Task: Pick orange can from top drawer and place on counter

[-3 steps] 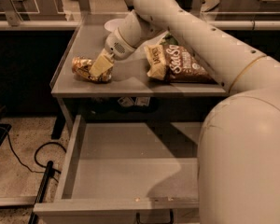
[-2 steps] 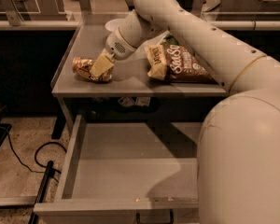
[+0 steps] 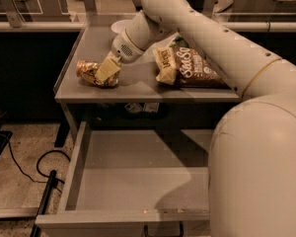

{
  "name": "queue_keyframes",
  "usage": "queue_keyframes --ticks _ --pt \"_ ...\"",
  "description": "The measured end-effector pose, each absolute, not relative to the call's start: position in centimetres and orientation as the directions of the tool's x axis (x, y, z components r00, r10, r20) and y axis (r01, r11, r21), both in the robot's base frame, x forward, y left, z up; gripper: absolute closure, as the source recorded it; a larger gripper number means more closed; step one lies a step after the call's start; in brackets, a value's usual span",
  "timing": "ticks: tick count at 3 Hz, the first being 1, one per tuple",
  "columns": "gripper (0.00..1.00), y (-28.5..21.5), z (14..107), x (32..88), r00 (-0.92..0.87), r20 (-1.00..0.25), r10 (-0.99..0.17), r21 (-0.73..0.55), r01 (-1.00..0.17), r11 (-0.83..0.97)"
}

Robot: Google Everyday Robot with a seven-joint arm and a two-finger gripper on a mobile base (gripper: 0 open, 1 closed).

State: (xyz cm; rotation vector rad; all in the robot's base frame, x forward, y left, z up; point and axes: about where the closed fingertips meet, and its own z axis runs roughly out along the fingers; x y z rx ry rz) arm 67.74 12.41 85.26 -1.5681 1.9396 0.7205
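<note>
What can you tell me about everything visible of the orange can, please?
The orange can is shiny orange-gold metal with dark print, and it looks dented. It lies on its side on the counter, near the front-left corner as seen, not in the open top drawer. The gripper sits over its right end, hiding that part.

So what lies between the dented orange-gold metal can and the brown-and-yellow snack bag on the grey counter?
In the camera view, only the gripper, right at the orange-gold can, then bare grey counter up to the snack bag.
</note>
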Motion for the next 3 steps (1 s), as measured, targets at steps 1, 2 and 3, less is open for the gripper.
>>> queue_keyframes --ticks 1,2,3 --pt "0.11 12.42 85.25 67.74 -0.178 -0.698 -0.693 0.071 -0.981 0.180" --pt "0.00 12.42 85.24 67.74 -0.178 -0.698 -0.693 0.071 -0.981 0.180" --pt "0.00 12.42 85.24 67.74 -0.178 -0.698 -0.693 0.071 -0.981 0.180"
